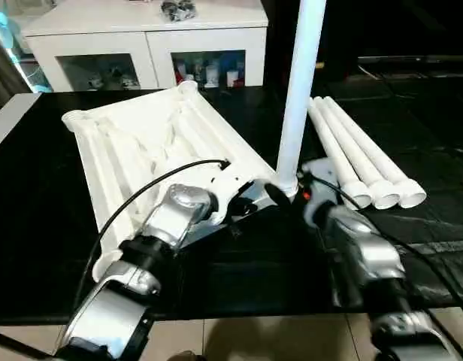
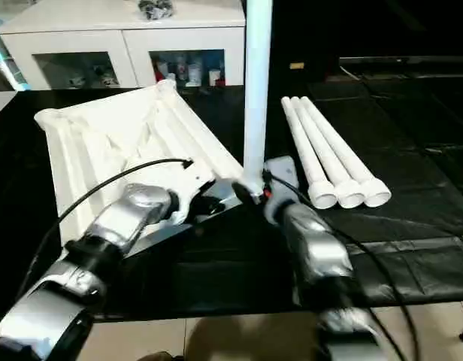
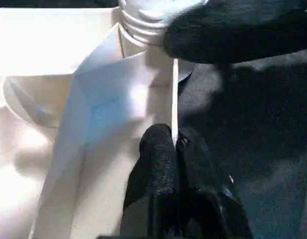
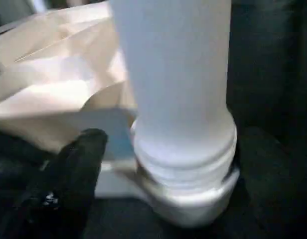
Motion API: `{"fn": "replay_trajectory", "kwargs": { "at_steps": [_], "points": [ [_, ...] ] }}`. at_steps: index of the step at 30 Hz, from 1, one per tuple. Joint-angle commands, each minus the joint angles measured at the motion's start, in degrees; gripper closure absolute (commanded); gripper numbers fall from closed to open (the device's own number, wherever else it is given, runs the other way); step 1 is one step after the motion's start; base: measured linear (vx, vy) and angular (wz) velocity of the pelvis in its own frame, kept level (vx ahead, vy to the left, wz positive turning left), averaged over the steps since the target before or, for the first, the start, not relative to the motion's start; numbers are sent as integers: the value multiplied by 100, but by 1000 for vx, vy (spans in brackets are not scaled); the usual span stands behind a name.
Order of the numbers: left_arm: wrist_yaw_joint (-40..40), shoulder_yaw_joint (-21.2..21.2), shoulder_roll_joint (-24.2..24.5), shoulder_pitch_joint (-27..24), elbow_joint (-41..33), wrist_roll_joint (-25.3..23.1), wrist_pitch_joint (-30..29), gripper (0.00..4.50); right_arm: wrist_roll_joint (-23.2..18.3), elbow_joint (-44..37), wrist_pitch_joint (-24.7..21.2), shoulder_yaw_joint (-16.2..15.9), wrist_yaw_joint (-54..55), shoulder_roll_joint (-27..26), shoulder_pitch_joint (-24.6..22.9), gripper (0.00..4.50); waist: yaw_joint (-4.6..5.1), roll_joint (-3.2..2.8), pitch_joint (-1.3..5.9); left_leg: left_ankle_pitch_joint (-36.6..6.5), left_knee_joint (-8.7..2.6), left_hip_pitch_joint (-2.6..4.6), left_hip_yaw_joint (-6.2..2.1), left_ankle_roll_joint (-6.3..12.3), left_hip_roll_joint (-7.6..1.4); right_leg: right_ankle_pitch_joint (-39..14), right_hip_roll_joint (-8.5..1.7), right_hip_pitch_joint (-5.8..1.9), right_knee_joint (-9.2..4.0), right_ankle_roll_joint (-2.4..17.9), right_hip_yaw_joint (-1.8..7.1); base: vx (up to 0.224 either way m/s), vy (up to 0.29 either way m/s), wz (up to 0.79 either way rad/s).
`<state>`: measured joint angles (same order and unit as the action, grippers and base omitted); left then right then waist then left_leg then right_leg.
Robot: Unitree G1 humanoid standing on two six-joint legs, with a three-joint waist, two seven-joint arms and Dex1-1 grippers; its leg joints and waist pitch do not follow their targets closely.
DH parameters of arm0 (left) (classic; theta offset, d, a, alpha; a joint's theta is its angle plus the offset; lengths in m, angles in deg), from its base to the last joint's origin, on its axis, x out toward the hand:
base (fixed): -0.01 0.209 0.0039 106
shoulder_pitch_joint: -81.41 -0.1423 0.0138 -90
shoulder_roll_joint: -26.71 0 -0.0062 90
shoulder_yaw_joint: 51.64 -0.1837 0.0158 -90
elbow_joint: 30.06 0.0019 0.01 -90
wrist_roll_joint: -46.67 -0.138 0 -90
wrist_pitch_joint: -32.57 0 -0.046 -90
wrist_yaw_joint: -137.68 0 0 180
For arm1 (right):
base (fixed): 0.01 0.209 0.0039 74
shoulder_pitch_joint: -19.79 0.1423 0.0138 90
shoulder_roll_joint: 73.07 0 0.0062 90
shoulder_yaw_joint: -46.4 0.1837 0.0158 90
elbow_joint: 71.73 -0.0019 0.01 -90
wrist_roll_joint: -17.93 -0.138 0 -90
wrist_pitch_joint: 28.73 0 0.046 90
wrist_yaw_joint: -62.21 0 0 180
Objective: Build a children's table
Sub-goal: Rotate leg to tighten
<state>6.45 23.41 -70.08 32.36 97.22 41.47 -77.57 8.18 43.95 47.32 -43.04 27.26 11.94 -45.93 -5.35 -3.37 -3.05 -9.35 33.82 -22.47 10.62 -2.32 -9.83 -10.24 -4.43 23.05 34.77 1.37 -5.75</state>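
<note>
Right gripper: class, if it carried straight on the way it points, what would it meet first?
Most likely the upright leg, at its threaded base in the tabletop's corner socket, between the right gripper's open fingers.

Upright leg blocks the centre, open black surface right.
Upright leg (image 1: 299,90) stands between tabletop (image 1: 141,143) and three lying legs (image 1: 359,162); bare black sheet (image 1: 434,233) beyond them.

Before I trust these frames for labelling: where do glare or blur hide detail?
Left wrist view: glare washes out the tabletop ribs. Right wrist view: the upright leg is soft and out of focus. Head views: the tabletop's ribs look overexposed, and the black table cover swallows shadow detail.
</note>
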Motion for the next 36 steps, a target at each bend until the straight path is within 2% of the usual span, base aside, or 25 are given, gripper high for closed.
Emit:
{"fn": "replay_trajectory", "kwargs": {
  "at_steps": [1,3,6,8,9,12,13,14,15,16,18,20,26,27,31,36],
  "points": [
    [360,32,300,37,-354,99,428,450,-211,-321,11,-248,-799,263,-199,4,-63,60,410,-1308,-367,77,-191,497,-358,-1220,-531,-347,-492,1014,339,0,0,0],
    [696,-51,582,-74,-365,94,673,450,-295,-537,100,-282,-1346,618,-335,4,-79,65,413,-1311,-360,79,-189,537,-364,-1274,-529,-347,-491,980,333,0,0,0],
    [899,-102,718,-133,-393,102,851,450,-330,-596,145,-288,-1568,757,-374,4,-77,50,404,-1366,-368,99,-182,506,-375,-1388,-517,-304,-496,1018,328,0,0,0],
    [1386,-155,974,-265,-509,196,1065,450,-422,-703,142,-303,-2090,1019,-432,4,-124,58,402,-1416,-370,100,-189,495,-390,-1590,-541,-313,-511,989,331,0,0,0],
    [1566,-199,1074,-329,-574,207,1167,450,-432,-724,159,-338,-2292,1119,-447,4,-139,86,401,-1378,-370,114,-173,494,-404,-1556,-524,-286,-508,995,338,0,0,0],
    [1987,-306,1224,-469,-769,289,1217,450,-419,-669,229,-436,-2598,1254,-410,4,-210,55,412,-1312,-363,126,-166,479,-420,-1351,-529,-265,-462,1081,350,0,0,0],
    [2202,-383,1293,-526,-811,310,1346,450,-446,-631,232,-484,-2738,1289,-361,4,-216,135,408,-1297,-365,125,-152,492,-416,-1362,-523,-265,-469,1084,349,0,0,0],
    [2272,-416,1317,-539,-820,308,1365,450,-460,-618,229,-506,-2795,1297,-338,4,-270,97,408,-1255,-362,118,-164,500,-413,-1447,-547,-274,-458,1070,349,0,0,0],
    [2357,-472,1354,-551,-823,292,1446,450,-444,-577,274,-555,-2866,1305,-291,4,-302,88,414,-1252,-359,136,-162,483,-425,-1467,-548,-254,-459,1062,352,0,0,0],
    [2416,-508,1380,-555,-818,294,1506,450,-442,-555,293,-588,-2917,1318,-267,4,-300,142,409,-1236,-362,126,-155,493,-423,-1470,-543,-259,-465,1057,350,0,0,0],
    [2538,-576,1423,-557,-816,298,1582,450,-395,-486,383,-665,-2997,1330,-204,4,-336,103,405,-1262,-363,139,-158,458,-432,-1523,-547,-241,-459,1054,357,0,0,0],
    [2677,-637,1456,-558,-816,294,1664,450,-322,-396,485,-755,-3113,1325,-126,4,-369,126,411,-1296,-369,141,-166,410,-429,-1615,-557,-247,-452,1010,357,0,0,0],
    [2923,-763,1442,-558,-863,256,1803,450,-77,-212,611,-1070,-3448,1378,16,4,-415,138,420,-1191,-353,131,-157,420,-426,-1497,-557,-247,-436,1002,364,0,0,0],
    [2946,-809,1407,-539,-855,247,1825,450,-47,-109,667,-1121,-3488,1346,99,4,-416,123,422,-1194,-353,130,-162,421,-428,-1486,-559,-250,-428,1016,360,0,0,0],
    [2943,-847,1381,-506,-815,241,1859,450,-95,-22,670,-1154,-3565,1333,171,4,-420,136,420,-1224,-347,126,-162,432,-422,-1517,-553,-259,-435,1020,358,0,0,0],
    [2972,-865,1392,-496,-788,232,1919,450,-146,24,641,-1166,-3691,1359,189,48,-418,139,429,-1171,-338,119,-164,456,-421,-1501,-551,-264,-425,1003,354,0,0,0]
  ]
}}
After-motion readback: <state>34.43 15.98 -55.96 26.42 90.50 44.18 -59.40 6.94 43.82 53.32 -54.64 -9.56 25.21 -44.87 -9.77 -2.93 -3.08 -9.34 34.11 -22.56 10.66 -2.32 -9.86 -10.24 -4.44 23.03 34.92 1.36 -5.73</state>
